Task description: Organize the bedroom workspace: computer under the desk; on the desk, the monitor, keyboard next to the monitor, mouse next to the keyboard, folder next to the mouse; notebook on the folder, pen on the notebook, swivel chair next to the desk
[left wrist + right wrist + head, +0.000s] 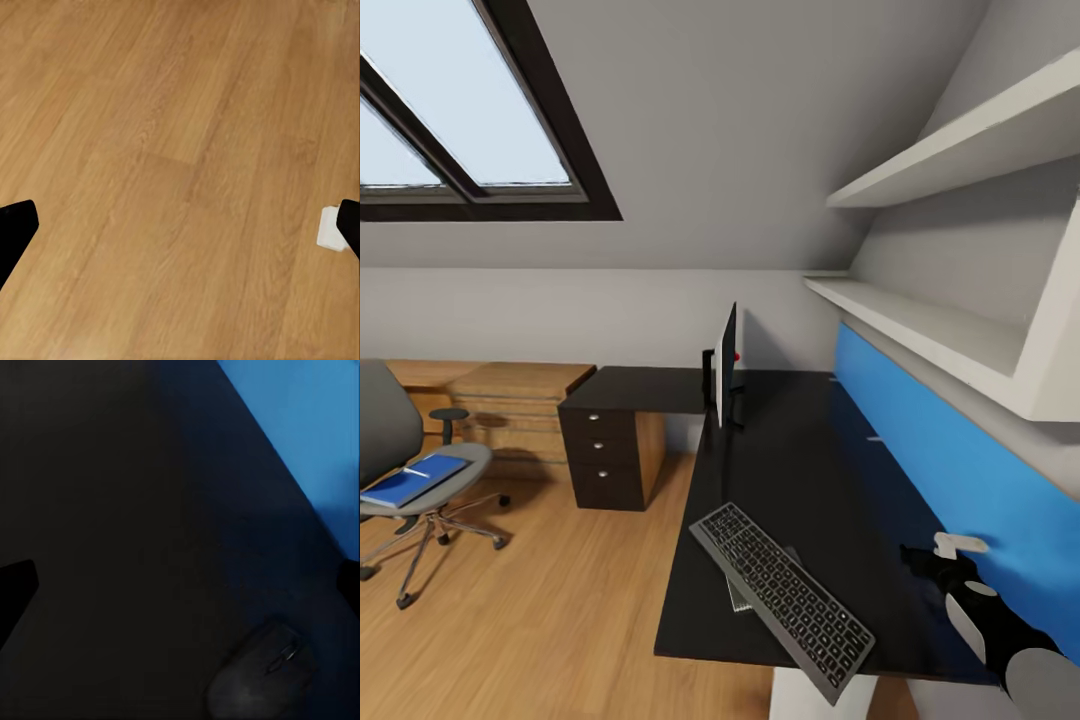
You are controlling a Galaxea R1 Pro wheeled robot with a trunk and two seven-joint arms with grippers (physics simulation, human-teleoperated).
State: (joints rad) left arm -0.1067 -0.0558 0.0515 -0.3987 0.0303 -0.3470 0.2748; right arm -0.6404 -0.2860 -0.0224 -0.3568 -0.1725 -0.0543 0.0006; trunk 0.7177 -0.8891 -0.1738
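The right end effector [945, 560] is hovering wide open and empty above the mouse [262, 679] on the black surface [810, 470], near the keyboard [785, 595]. Mouse placement looks done; fetching the blue folder [410, 482] from the swivel chair [400, 470] likely follows.

The head view looks from above and forward along the desk [810, 470] toward the monitor [726, 365], chair [400, 450] far left. The right wrist view faces down, close over the desktop and blue panel [300, 427], which the head view shares. The left wrist view faces down at the floor [172, 172].
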